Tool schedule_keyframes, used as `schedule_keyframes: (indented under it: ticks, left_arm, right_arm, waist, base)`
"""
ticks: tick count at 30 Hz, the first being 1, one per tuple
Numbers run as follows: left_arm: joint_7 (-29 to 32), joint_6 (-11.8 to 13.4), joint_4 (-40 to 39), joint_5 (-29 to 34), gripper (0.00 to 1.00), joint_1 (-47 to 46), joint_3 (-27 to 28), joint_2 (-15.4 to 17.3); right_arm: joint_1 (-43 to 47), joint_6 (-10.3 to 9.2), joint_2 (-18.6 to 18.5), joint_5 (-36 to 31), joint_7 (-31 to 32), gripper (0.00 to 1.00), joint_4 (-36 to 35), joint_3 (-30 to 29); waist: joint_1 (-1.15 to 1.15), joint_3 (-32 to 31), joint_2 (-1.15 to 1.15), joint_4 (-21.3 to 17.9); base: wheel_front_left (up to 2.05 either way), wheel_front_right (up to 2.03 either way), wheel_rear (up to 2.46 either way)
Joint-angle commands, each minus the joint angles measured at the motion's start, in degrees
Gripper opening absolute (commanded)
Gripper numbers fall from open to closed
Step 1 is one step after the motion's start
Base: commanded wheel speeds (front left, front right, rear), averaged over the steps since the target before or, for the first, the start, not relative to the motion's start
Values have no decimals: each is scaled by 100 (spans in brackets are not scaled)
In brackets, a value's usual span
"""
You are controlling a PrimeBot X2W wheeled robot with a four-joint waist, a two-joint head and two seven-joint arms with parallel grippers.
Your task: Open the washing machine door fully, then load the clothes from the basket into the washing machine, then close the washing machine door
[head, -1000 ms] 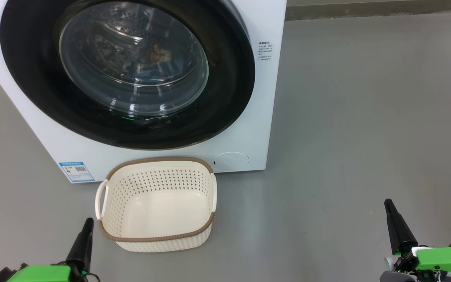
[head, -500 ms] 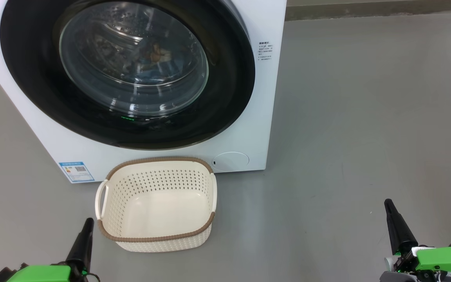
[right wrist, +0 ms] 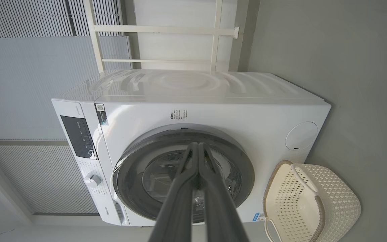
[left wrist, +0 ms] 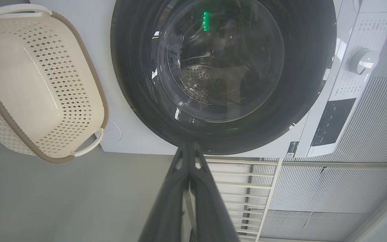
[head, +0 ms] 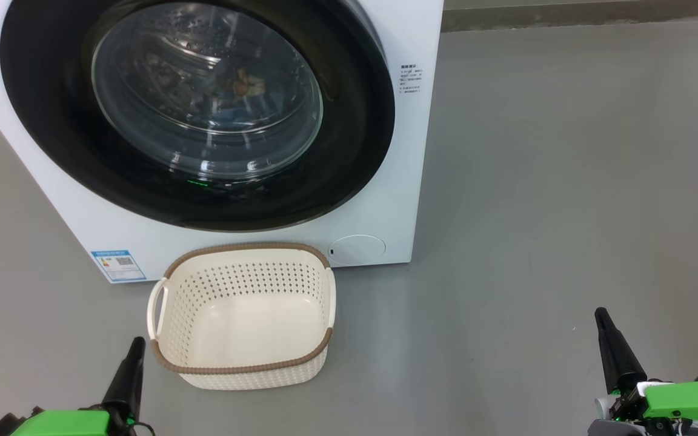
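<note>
The washing machine stands on the floor with its door closed flat against the front. Behind the door's glass, a patch of blue and orange-brown clothes lies in the drum. The cream basket sits on the floor in front of the machine with nothing inside. My left gripper is shut, raised to about the height of the door. My right gripper is shut, far off to the right over bare floor.
Grey floor spreads out right of the machine. A blue label sticker and a round hatch mark the machine's lower front. White railings and slatted wall panels stand behind it.
</note>
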Motion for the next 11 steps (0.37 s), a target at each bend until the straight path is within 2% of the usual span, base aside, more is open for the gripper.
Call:
schedule_keyframes:
  ticks: [1,11]
  left_arm:
    - [33,-41,-117,-48,0,-234,198,108]
    - [33,-41,-117,-48,0,-234,198,108]
  right_arm:
    - [-227,10,-19,21,42,0,-145,129]
    - [-227,10,-19,21,42,0,-145,129]
  waist:
    - [0,0,0,0]
    - [0,0,0,0]
  base:
    - [0,0,0]
    - [0,0,0]
